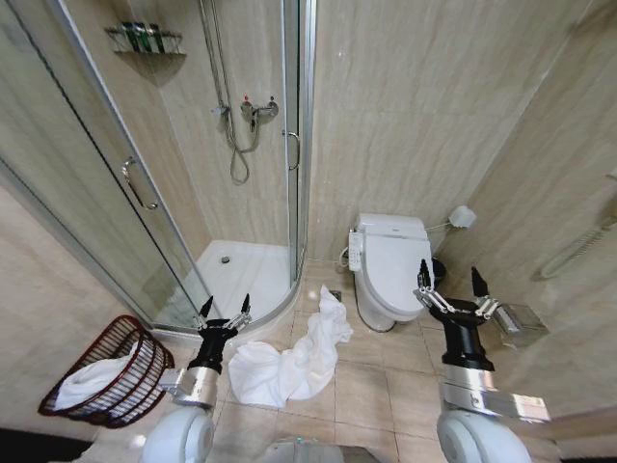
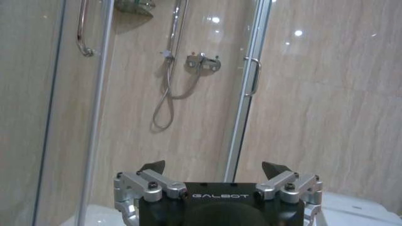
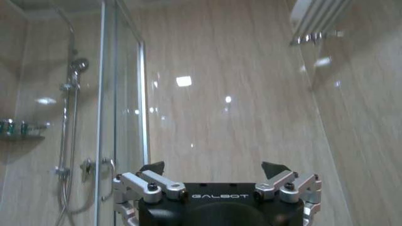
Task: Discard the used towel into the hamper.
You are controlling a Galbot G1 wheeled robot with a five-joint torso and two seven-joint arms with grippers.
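Towel long on floor, lower middle to toilet; hamper tipped lower left; left hand, right hand fingers apart

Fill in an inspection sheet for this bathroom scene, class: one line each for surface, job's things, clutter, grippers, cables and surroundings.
Surface: beige tiled floor.
Job's things: white towel crumpled on the floor between shower and toilet; hamper tipped at the robot's left, white cloth already inside.
Clutter: nothing seen.
Grippers: left gripper open, raised beside the towel; right gripper open, raised near the toilet; both empty.
Cables: shower hose hanging on the wall.
Surroundings: glass shower enclosure, toilet, wall rack.
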